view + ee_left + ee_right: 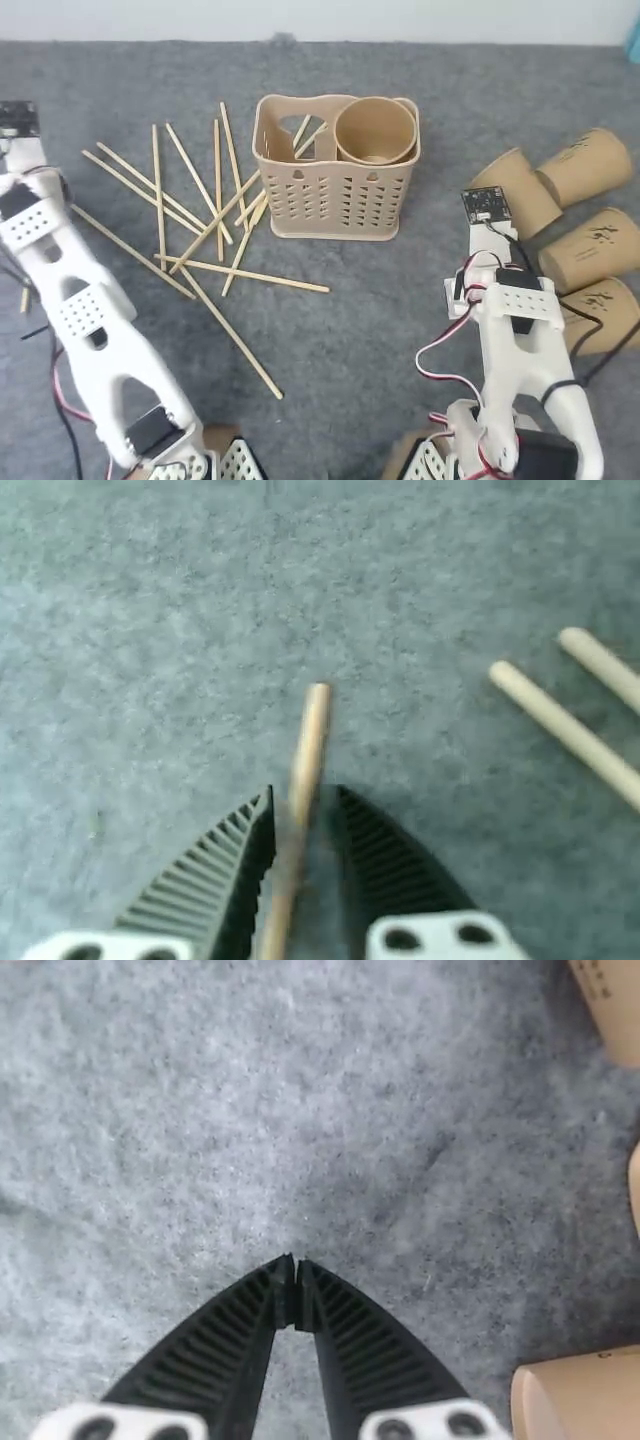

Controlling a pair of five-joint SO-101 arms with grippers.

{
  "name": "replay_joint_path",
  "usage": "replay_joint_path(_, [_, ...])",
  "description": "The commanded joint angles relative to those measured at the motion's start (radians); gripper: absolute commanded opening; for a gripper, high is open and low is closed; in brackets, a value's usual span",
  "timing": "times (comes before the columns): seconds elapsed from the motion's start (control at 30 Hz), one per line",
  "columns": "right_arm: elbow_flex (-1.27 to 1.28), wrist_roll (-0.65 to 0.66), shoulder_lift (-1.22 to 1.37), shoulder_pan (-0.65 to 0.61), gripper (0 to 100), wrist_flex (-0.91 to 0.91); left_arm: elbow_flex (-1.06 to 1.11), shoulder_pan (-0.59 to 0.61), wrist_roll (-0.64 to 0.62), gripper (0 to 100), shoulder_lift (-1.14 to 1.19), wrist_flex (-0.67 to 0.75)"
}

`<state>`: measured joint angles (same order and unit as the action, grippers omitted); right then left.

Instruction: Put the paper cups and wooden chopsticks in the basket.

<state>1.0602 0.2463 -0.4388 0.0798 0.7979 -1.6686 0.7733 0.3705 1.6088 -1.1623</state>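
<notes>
Left claw is closing on one wooden chopstick over the grey surface. Right claw is pressed together, empty. The basket holds one paper cup. Loose chopsticks lie to its left and four cups lie sideways to its right.

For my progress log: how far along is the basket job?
Done: one brown paper cup and some wooden chopsticks stand in the beige plastic basket. Under way: the left gripper is closing on one chopstick. Left: four cups and many chopsticks on the grey carpet.
</notes>
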Motion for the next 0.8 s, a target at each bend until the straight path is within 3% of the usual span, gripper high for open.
replay_joint_path(0.0, [-0.003, 0.009, -0.048, 0.004, 0.8, -0.025, -0.008, 0.028, 0.009, 1, -0.012, -0.011])
replay_joint_path(0.13, [-0.003, 0.011, -0.048, 0.004, 0.8, -0.028, -0.010, 0.048, 0.006, 1, -0.068, -0.087])
replay_joint_path(0.3, [-0.003, 0.011, -0.048, 0.004, 0.8, -0.030, -0.012, 0.066, -0.003, 1, -0.216, -0.285])
replay_joint_path(0.5, [-0.003, 0.011, -0.048, 0.004, 0.8, -0.030, -0.012, 0.083, -0.213, 1, -0.453, -0.482])
replay_joint_path(0.6, [-0.003, 0.011, -0.048, 0.007, 0.8, -0.027, -0.012, 0.086, -0.236, 1, -0.568, -0.592])
replay_joint_path(0.77, [-0.003, 0.011, -0.048, 0.010, 0.8, -0.024, -0.008, 0.127, -0.242, 1, -0.690, -0.595])
